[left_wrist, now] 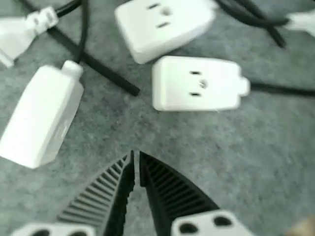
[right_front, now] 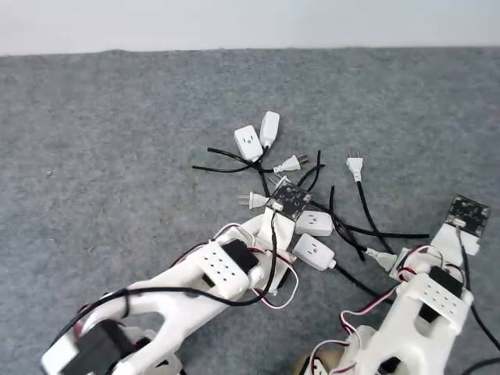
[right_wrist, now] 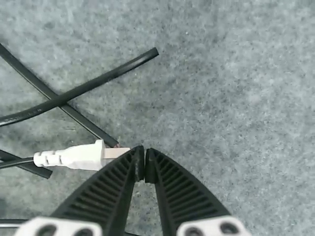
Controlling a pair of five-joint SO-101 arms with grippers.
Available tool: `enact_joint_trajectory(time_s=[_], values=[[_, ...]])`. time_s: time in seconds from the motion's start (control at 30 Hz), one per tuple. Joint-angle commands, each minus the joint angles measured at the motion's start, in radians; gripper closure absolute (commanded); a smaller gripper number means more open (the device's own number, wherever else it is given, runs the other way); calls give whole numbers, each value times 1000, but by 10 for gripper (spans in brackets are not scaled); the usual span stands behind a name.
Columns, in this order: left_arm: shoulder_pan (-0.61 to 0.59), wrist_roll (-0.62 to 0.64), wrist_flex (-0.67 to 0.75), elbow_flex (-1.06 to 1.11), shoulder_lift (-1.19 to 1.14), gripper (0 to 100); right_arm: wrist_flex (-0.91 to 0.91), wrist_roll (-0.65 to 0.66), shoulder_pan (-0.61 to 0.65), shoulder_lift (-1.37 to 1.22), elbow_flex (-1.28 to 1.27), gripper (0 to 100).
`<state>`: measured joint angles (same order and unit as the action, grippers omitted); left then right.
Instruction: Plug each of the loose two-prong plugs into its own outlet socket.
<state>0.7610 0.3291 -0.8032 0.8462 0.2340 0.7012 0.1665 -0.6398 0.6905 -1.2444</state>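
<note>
My left gripper [left_wrist: 136, 158] is shut with nothing in it, hovering low over the grey carpet. Just ahead of its tips lie two white outlet sockets [left_wrist: 197, 83] [left_wrist: 162, 23], faces up, and a third socket [left_wrist: 42, 115] lies on its side beside them. A white two-prong plug [left_wrist: 19, 34] sits farther off. My right gripper [right_wrist: 143, 153] is shut, and the prongs of another white plug [right_wrist: 78, 157] touch one fingertip. In the high view that plug [right_front: 380, 256] lies by the right arm, with two more plugs [right_front: 291, 163] [right_front: 355, 166] beyond.
Black cords [right_front: 367, 223] cross the carpet between the arms. Two more sockets [right_front: 248, 143] [right_front: 269, 127] and a plug [right_front: 251, 200] lie in the middle. Open carpet [right_front: 117, 141] spreads to the left and back, up to a pale wall [right_front: 250, 23].
</note>
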Motion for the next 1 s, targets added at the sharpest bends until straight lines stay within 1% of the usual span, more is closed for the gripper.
enact_joint_trajectory(time_s=[0.0, 0.07, 0.13, 0.2, 0.27, 0.37, 0.43, 0.53, 0.6, 0.8, 0.97], values=[[-89, -87, -78, -77, 187, 984, -18, 11, 7, -5, 63, 987], [-226, -38, -54, -70, 235, 984, -18, 11, 7, -7, 63, 987], [-348, 0, -18, -76, 210, 984, -18, 11, 8, -7, 63, 987], [-382, -5, 15, -87, 132, 983, -18, 11, 8, -7, 63, 987], [-381, -25, 40, -113, 18, 983, -18, 11, 8, -7, 63, 987], [-390, -31, 81, -206, -176, 982, -18, 11, 10, -4, 63, 987], [-388, -31, 68, -282, -290, 983, -18, 11, 8, -4, 63, 987], [-351, -31, -25, -371, -388, 985, -18, 11, 5, -4, 63, 987], [-308, -31, -63, -386, -407, 985, -18, 11, 7, -4, 63, 987], [-164, -29, -94, -352, -404, 986, -18, 12, 8, -4, 63, 987], [-115, -31, -112, -351, -404, 986, -18, 12, 8, -4, 63, 987]])
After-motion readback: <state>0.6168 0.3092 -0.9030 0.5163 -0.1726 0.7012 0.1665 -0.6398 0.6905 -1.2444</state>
